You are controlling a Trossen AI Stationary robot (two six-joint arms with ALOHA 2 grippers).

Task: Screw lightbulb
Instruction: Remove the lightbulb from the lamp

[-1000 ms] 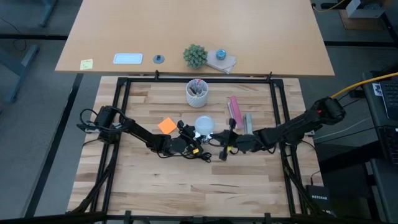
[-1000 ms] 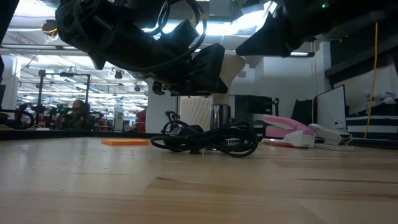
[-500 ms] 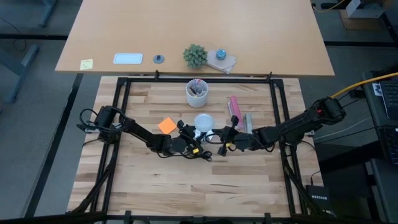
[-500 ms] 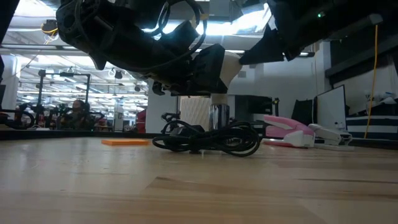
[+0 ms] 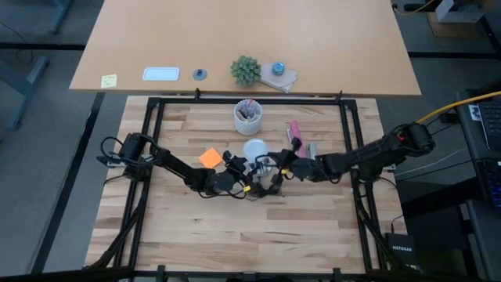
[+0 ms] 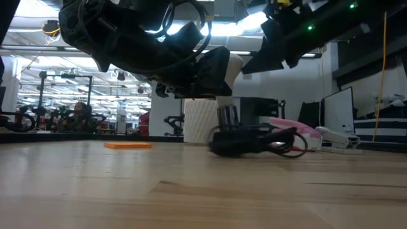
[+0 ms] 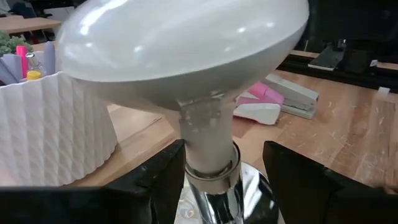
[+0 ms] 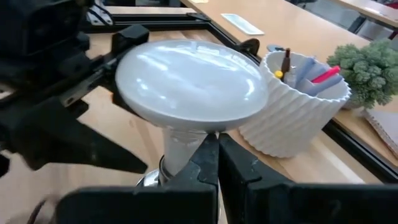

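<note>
Now the lightbulb point(image 7: 186, 56) sits in its silver fitting point(image 7: 214, 193) between wide left fingers point(image 7: 155, 180); right fingers point(image 8: 214, 168) are pinched together, tightening likely remains.

A: In the left wrist view the white funnel-shaped lightbulb point(image 7: 186, 56) runs off the frame at twelve o'clock, so its dome top is cut. Its greyish base sinks into the shiny silvery round fitting point(image 7: 214, 196), itself cropped at six o'clock.

B: From above, the fitting is hidden under the bulb and the tangled black cord point(image 5: 262, 186). I can't tell the left gripper's point(image 5: 241, 182) fingertips from that cord.

A: In the low view the dark arms are apart at twelve o'clock; only part of the bulb's neck shows.

B: The small blue-grey round thing point(image 5: 200, 74) on the far tan table is too small to identify.
</note>
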